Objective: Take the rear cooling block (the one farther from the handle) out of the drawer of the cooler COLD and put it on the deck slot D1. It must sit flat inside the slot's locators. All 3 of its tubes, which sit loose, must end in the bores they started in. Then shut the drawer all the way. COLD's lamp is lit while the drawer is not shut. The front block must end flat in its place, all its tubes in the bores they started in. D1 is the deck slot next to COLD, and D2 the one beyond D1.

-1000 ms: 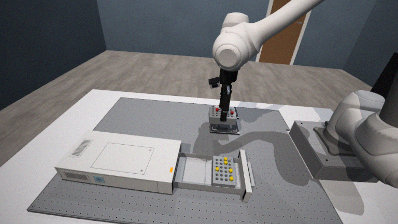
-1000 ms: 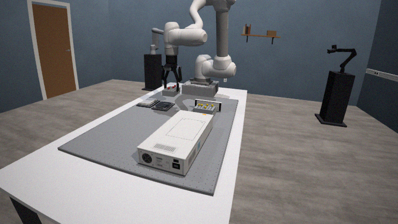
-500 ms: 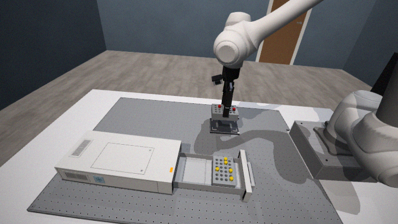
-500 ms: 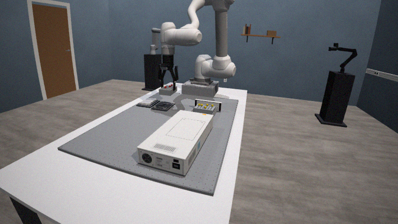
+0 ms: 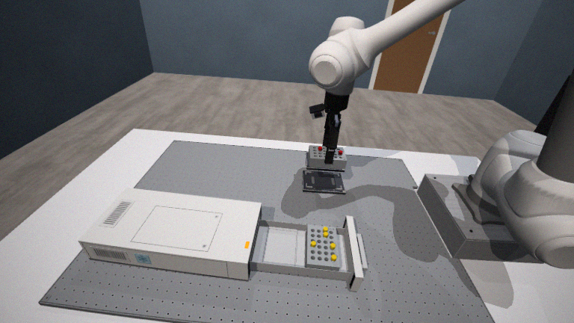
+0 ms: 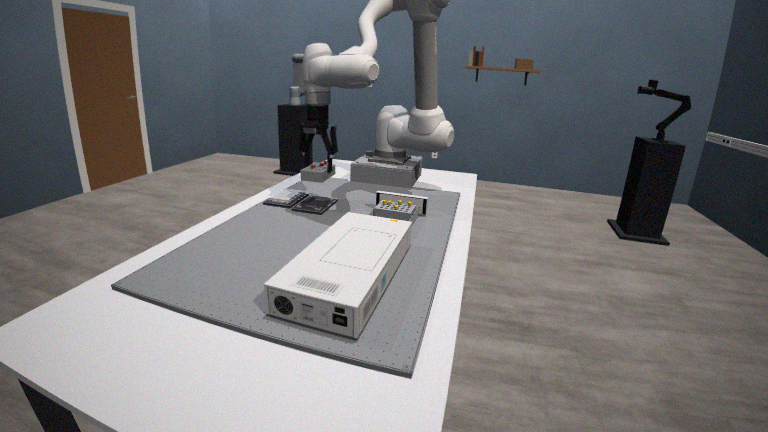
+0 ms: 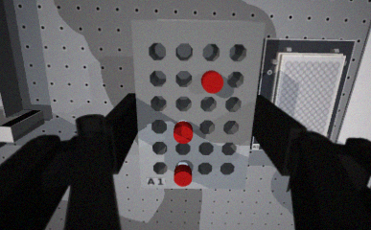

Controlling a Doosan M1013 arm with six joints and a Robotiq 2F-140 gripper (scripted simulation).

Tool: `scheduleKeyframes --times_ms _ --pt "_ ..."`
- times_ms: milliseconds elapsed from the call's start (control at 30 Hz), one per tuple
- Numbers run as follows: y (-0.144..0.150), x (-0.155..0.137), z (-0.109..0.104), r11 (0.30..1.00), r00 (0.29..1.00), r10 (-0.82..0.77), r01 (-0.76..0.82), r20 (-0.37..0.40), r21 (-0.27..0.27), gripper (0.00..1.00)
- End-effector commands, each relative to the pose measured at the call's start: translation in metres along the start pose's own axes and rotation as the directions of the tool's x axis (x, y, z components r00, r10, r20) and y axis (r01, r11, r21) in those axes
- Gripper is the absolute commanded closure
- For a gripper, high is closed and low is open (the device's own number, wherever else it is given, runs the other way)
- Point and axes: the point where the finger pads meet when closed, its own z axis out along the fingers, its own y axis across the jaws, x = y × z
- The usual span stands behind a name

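My gripper (image 5: 329, 155) (image 6: 318, 156) (image 7: 195, 110) is shut on the rear cooling block (image 5: 315, 161) (image 6: 313, 173) (image 7: 197, 34) and holds it level in the air by the deck slots. Three red tubes stand in its bores, among them one red tube (image 7: 212, 81). The dark slot D1 (image 5: 309, 188) (image 6: 314, 203) is empty; the wrist view hides it under the block. D2 (image 6: 284, 199) (image 7: 307, 91) carries a meshed plate, just right of the block in the wrist view. COLD (image 5: 169, 226) (image 6: 345, 268) has its drawer (image 5: 279, 247) open and its orange lamp (image 5: 247, 244) lit. The front block (image 5: 322, 248) (image 6: 396, 211) sits flat near the handle (image 5: 354, 251) with yellow tubes.
The arm's grey base pedestal (image 5: 448, 217) (image 6: 385, 169) stands right of the slots. The perforated deck (image 5: 211, 167) (image 6: 226, 268) lies on a white table (image 5: 54, 200). The rear half of the drawer is bare.
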Motion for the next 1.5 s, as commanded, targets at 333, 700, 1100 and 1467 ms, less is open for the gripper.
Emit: scheduleKeyframes --times_ms 333,700,1100,1467 --pt "0.0181 -0.0051 -0.0041 1.000 1.000 0.005 -0.005 -0.011 0.003 0.90" --pt "0.0174 -0.0057 -0.0028 1.000 1.000 0.004 -0.004 -0.007 0.001 0.90" --pt "0.0174 -0.0057 -0.0028 1.000 1.000 0.004 -0.004 -0.007 0.001 0.90" --pt "0.0174 -0.0057 -0.0028 1.000 1.000 0.004 -0.004 -0.007 0.001 0.90"
